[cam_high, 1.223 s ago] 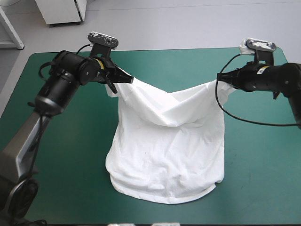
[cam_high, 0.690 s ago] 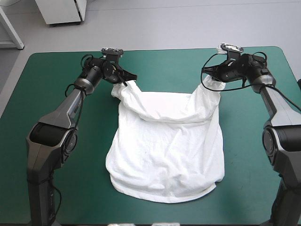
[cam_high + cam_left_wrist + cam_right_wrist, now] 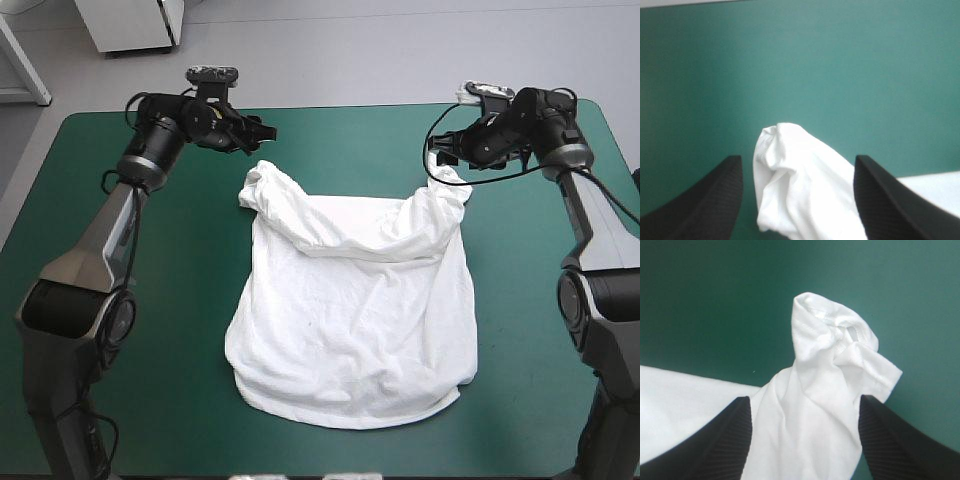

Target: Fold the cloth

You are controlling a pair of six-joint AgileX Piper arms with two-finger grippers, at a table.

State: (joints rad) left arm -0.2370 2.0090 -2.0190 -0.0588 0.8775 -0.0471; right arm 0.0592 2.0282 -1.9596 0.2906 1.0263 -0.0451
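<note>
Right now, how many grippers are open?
2. The left gripper stands open at the T-shirt's far left corner, and the right gripper stands open at its far right corner. Neither grips it.

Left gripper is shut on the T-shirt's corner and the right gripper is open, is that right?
Not quite. The left gripper is open too: the left wrist view shows its fingers apart, the bunched corner of the T-shirt lying free. The right gripper is open, as you said.
</note>
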